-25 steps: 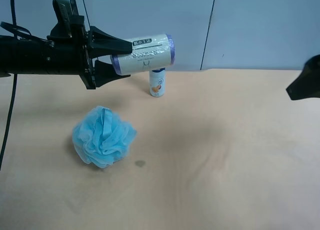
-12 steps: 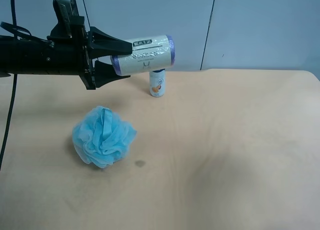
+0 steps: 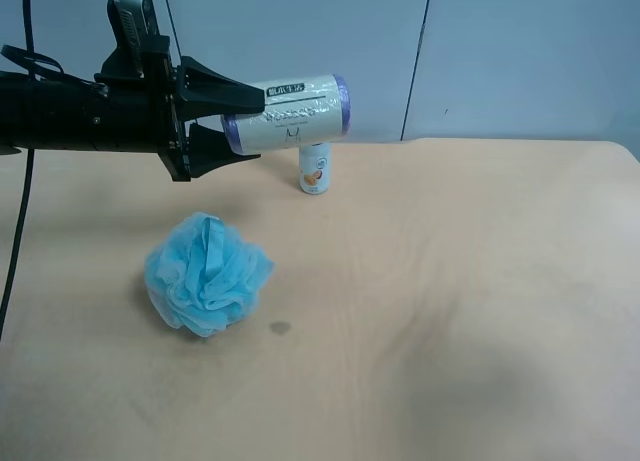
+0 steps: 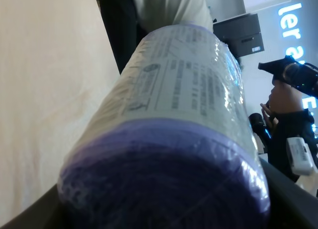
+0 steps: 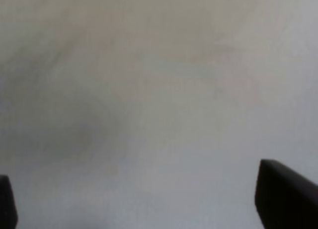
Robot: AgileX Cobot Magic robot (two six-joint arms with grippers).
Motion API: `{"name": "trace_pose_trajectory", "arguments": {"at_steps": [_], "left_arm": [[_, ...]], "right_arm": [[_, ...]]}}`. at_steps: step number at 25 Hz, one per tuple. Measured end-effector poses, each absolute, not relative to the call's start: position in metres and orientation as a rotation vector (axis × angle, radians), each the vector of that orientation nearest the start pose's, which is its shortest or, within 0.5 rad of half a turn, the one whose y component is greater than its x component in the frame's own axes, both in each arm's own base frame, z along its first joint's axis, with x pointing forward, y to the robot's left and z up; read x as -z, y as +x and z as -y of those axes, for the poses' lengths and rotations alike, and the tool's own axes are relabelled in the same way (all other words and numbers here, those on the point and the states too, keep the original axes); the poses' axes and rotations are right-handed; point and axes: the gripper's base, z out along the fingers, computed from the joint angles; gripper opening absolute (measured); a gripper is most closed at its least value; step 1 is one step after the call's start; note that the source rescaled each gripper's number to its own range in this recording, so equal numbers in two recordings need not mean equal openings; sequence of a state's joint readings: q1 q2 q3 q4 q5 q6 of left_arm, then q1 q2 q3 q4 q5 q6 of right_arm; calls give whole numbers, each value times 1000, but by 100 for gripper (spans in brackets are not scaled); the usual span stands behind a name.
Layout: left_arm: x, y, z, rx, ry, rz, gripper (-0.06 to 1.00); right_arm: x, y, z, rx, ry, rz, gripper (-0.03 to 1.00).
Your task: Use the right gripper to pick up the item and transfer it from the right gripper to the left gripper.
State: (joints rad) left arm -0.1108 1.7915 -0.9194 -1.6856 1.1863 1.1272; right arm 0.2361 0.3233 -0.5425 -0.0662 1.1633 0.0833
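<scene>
The item [image 3: 290, 110], a cream-labelled roll with lavender ends, is held level in the air above the table's back. The left gripper [image 3: 260, 124], on the arm at the exterior high view's left with a grey module on top, is shut on the item's near end. The left wrist view shows the item [image 4: 184, 105] close up, its purple end toward the camera, between the two black fingers [image 4: 293, 199]. The right gripper [image 5: 144, 199] is out of the exterior high view. In its own wrist view its two fingertips [image 5: 283, 189] stand wide apart over a bare pale surface, holding nothing.
A slim white bottle [image 3: 314, 168] stands on the tan table [image 3: 450, 281] just under the held roll. A fluffy light-blue bath pouf [image 3: 207, 273] lies at the front left. A small dark spot [image 3: 280, 328] marks the table by the pouf.
The black tip of the other arm, at the right edge one second ago, has left the exterior high view. The left gripper and the roll have stayed put.
</scene>
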Motion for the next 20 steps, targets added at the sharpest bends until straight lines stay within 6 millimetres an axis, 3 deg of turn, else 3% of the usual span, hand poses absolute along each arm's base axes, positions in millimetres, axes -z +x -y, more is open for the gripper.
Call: {"name": "trace_pose_trajectory", "arguments": {"at_steps": [9, 15, 20], "left_arm": [[-210, 311, 119, 1706, 136, -2179, 1], [-208, 308, 119, 1687, 183, -2214, 1], [-207, 308, 119, 1684, 191, -2219, 1]], "right_arm": [[-271, 42, -9, -109, -238, -2373, 80], [-271, 42, -11, -126, -286, -2363, 62], [-271, 42, -11, -118, -306, -2360, 59]]}}
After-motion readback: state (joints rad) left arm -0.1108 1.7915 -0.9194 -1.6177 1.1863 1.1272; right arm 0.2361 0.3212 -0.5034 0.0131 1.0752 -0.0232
